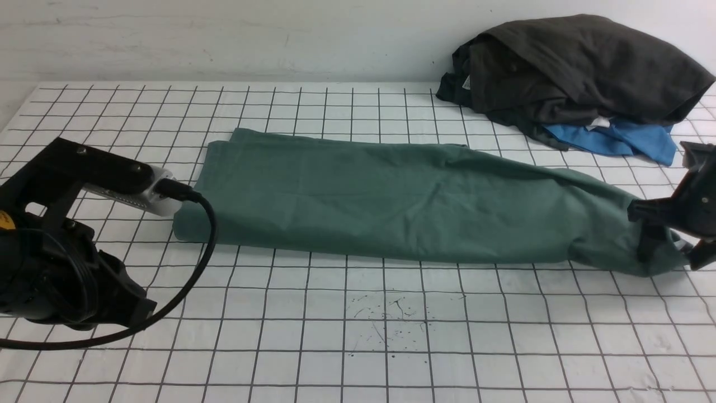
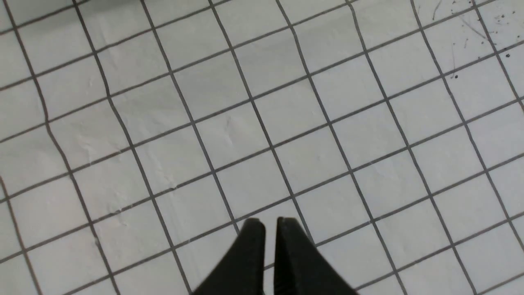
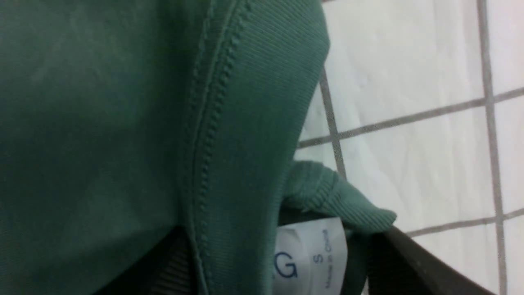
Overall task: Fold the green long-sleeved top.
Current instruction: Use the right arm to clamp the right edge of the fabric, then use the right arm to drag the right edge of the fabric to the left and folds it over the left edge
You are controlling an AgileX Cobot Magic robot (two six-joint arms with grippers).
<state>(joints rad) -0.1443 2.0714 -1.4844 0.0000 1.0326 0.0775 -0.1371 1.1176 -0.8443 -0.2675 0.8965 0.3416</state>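
The green long-sleeved top [image 1: 380, 201] lies folded into a long band across the gridded table [image 1: 335, 347], running from left to right. Its collar end sits at the right, where my right gripper [image 1: 671, 235] stands open around it. In the right wrist view the ribbed collar [image 3: 254, 102] and the white neck label [image 3: 311, 254] lie loosely between the wide-apart fingers [image 3: 409, 262] of the right gripper [image 3: 286, 266]. My left gripper [image 2: 266, 221] is shut on nothing, hanging over bare grid near the table's left front, clear of the top. The chest logo is hidden.
A dark grey-black garment [image 1: 576, 67] is heaped at the back right, over a small blue garment [image 1: 621, 137]. The left arm [image 1: 56, 252] and its black cable [image 1: 207, 235] sit by the top's left end. Ink specks [image 1: 391, 319] mark the front middle. A white wall closes the back.
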